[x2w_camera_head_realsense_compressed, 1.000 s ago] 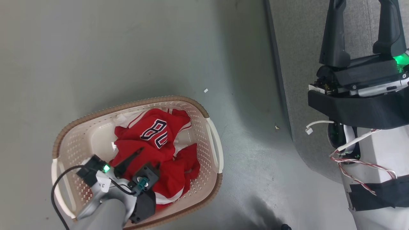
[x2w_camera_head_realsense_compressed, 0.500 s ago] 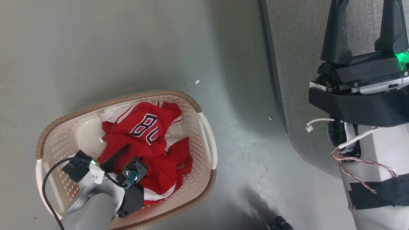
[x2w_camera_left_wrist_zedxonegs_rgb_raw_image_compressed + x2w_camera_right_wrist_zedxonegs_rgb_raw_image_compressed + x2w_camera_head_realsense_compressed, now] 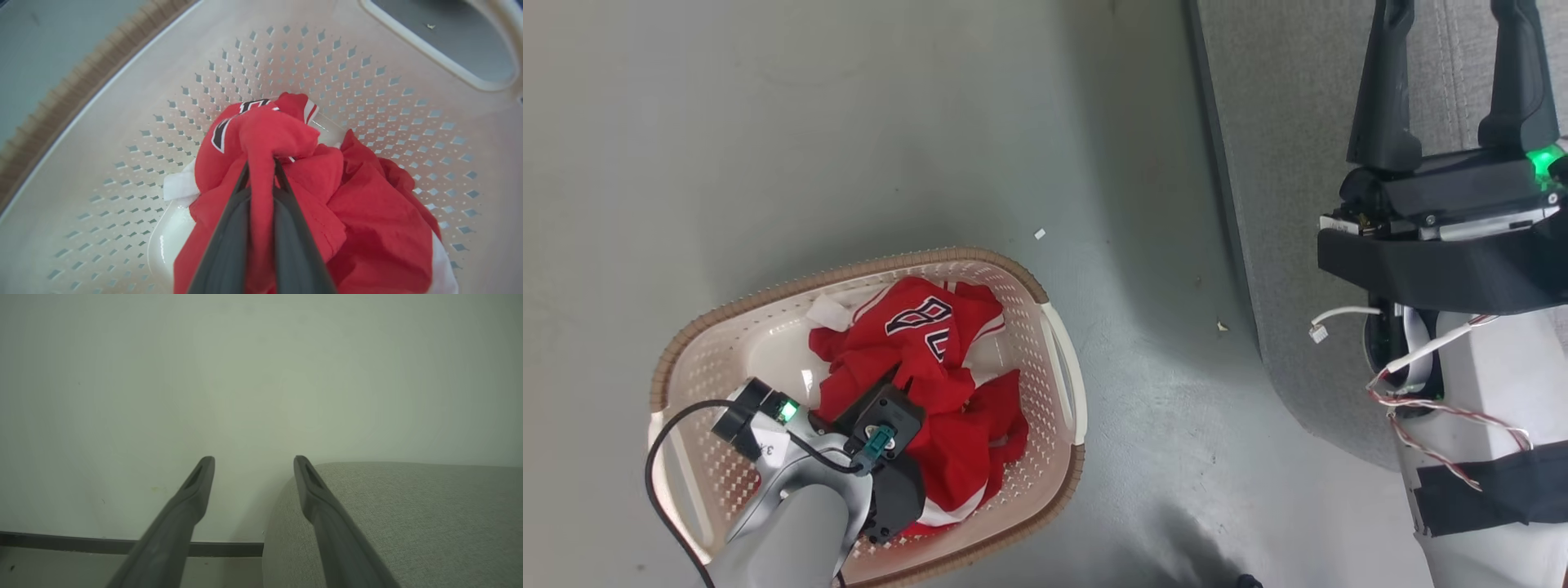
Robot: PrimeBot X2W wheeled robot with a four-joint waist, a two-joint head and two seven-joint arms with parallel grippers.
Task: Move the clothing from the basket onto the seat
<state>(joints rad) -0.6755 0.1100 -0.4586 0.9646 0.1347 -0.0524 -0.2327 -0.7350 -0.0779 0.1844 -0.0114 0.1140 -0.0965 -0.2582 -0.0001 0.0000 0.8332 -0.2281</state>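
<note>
Counts: one cream perforated plastic basket [image 3: 727, 359] with a brown ribbed rim and two cream loop handles; one large grey woven-fabric seat [image 3: 1282, 163]; red sports clothing [image 3: 931, 359] in a single heap, two pieces as far as the folds show; two dark two-fingered grippers; two small pale scraps [image 3: 1039, 234] on the floor.
Clothing: all of it lies inside the basket, on the left. The far piece bears dark white-edged numerals and striped trim; the near piece bears a broad white stripe.
Left gripper [image 3: 261, 165]: down in the basket, fingers drawn together and clamped on a raised fold of the clothing, which bunches up between them.
Right gripper [image 3: 253, 461]: fingers spread apart with nothing between them, held over the seat on the right.
Edges: the seat's long left edge and rounded near corner stand well apart from the basket.
Open room: a broad strip of smooth grey-green floor [image 3: 768, 122] runs between basket and seat and spreads wide to the far left. The heap leaves the left part of the basket's bottom bare.
Textures: the basket wall is smooth and glossy, pierced by rows of small holes. The seat cloth is coarse-woven with stitched seams. The clothing is thin and creased.
Beyond: a plain pale wall [image 3: 261, 375] with a dark skirting strip at its foot.
</note>
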